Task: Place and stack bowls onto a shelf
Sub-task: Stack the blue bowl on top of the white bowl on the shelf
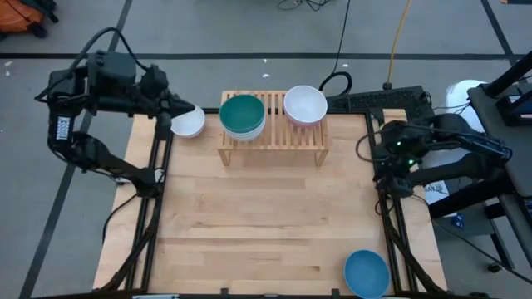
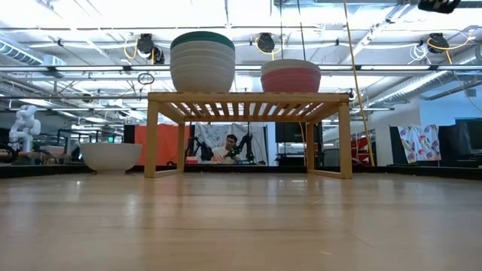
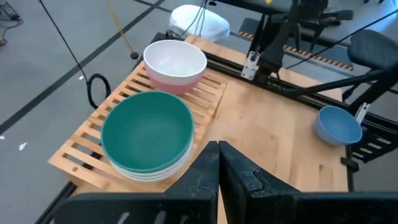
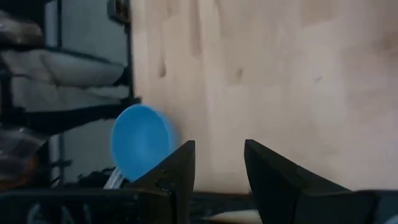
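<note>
**Bright room, some blur**

My room is bright. Light comes from long lamps high on the ceiling, and they glare white in my low view. The table (image 1: 249, 216) looks evenly lit from above, with only soft shadows under the shelf (image 1: 274, 137). My right wrist view is fuzzy, and the blue bowl (image 4: 140, 149) looks smeared. The near tabletop in my low view is blurry too.
</note>
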Controlling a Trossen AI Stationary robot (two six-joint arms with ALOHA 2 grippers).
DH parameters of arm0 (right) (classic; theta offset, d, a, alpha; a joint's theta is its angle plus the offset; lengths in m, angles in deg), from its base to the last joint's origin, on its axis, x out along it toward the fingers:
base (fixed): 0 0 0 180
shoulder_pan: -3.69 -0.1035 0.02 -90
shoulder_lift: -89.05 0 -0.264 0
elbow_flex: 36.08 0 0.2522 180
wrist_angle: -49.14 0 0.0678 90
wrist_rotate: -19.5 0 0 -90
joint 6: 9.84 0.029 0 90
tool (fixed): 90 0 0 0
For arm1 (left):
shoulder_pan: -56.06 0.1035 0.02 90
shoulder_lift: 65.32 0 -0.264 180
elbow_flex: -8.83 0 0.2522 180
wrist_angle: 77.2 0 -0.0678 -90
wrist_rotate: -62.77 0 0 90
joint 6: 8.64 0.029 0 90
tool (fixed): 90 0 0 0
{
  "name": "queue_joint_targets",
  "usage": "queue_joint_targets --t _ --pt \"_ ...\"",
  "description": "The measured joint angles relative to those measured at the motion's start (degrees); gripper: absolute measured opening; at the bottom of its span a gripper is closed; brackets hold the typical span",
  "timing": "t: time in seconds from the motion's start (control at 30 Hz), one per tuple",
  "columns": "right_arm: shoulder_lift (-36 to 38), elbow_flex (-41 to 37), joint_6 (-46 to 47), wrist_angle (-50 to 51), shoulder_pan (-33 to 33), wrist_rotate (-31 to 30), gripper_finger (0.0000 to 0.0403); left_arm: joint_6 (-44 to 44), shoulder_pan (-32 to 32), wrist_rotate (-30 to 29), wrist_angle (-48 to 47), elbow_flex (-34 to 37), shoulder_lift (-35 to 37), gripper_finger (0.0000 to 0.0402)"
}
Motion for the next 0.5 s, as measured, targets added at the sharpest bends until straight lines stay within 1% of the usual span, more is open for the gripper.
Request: queue_joint_targets --t 0.13,0.23,0.37,0.5 --pt "-1.5 -2.0 3.9 0.1 -3.6 3.7 0.0132 -0.2 -1.4 0.0 -2.6 0.0 0.2 0.0006" --pt "-2.4 -4.3 7.9 -0.9 -7.0 5.0 0.0132 0.1 -2.4 -0.1 -4.1 0.1 0.2 0.0006" --pt "-3.6 -8.5 12.5 -5.5 -11.4 5.1 0.0132 3.1 -3.8 0.1 -3.9 0.1 0.5 0.0006" --pt "-4.9 -14.6 16.8 -13.1 -16.2 5.1 0.0132 3.8 -4.7 0.0 -3.9 0.0 1.0 0.0006"
